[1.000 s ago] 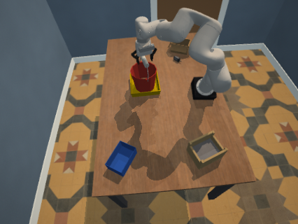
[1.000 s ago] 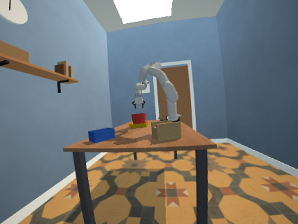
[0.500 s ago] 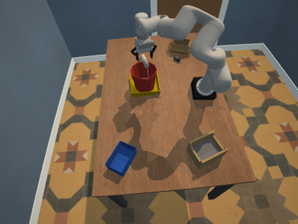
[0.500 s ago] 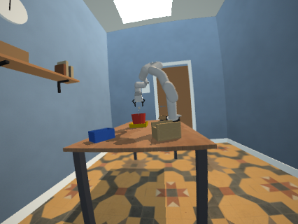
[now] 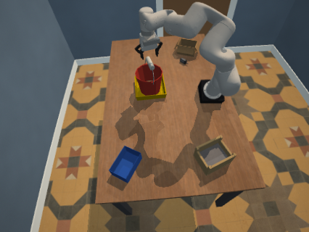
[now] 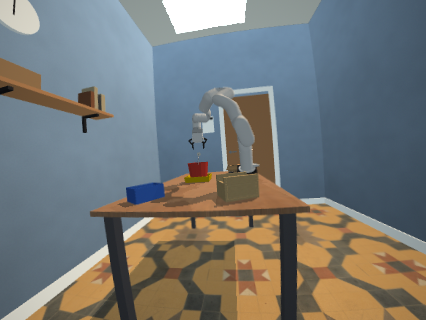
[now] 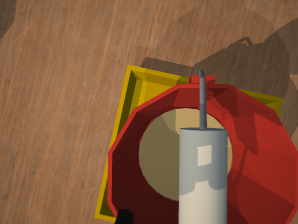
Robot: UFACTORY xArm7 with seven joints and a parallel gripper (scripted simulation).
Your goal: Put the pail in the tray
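The red pail stands upright inside the yellow drip tray on the far left part of the table. Its wire handle with a grey grip stands raised above the rim. My gripper is open and empty, above the pail and clear of the handle. In the exterior view the gripper hangs well above the pail and tray. The wrist view looks straight down on the pail, the tray and the handle grip.
A blue bin sits near the front left of the table. A wooden box sits front right. A small open cardboard box and a small dark object lie at the far side. The arm's base stands at the right.
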